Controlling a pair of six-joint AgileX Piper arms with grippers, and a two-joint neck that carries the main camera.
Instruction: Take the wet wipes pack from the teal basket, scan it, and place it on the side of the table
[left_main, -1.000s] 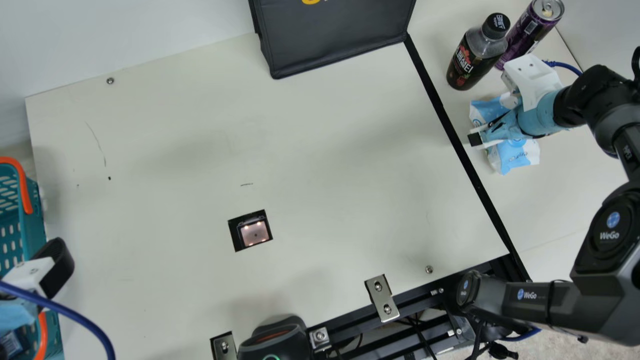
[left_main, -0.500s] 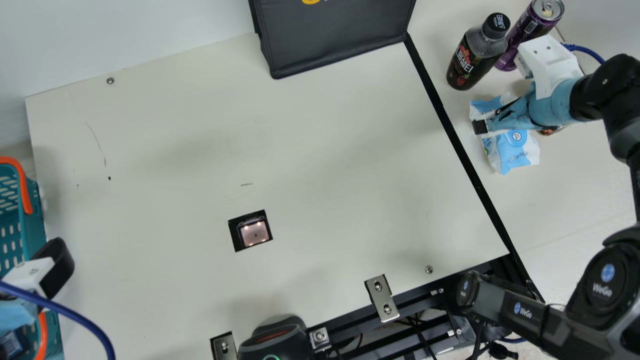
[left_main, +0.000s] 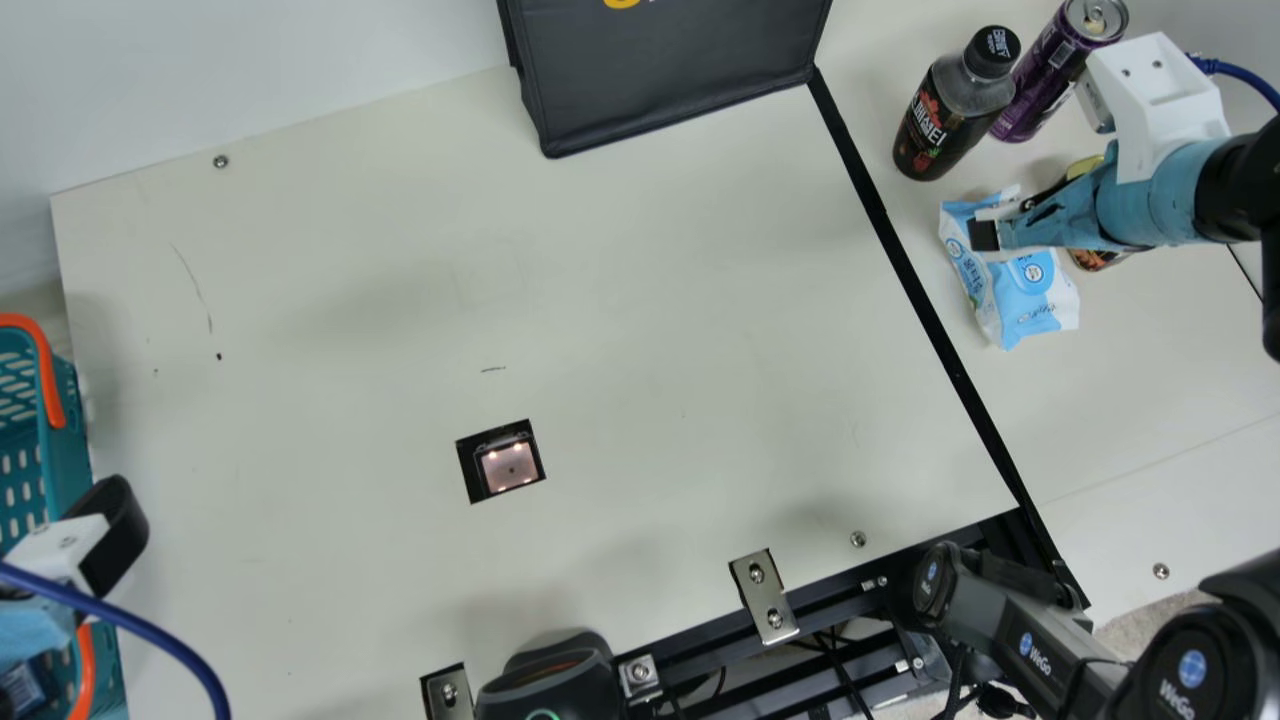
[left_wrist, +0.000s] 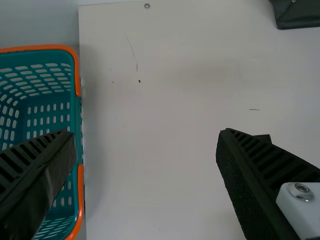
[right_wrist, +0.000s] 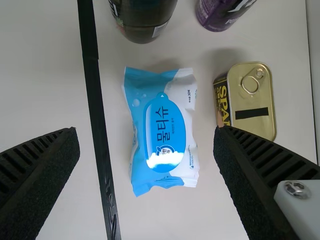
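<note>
Beneath right fingers (left_main: 984, 235) — wipes pack (left_main: 1037, 300)

We see a smooth, slotted teal plastic basket (left_wrist: 75, 117), a glossy, pillow-shaped blue-and-white plastic wet wipes pack (right_wrist: 162, 132) and a shiny gold rectangular metal tin (right_wrist: 250, 102).

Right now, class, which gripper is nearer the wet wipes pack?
Right. The right gripper is high above the wet wipes pack; the left gripper is across the table.
</note>
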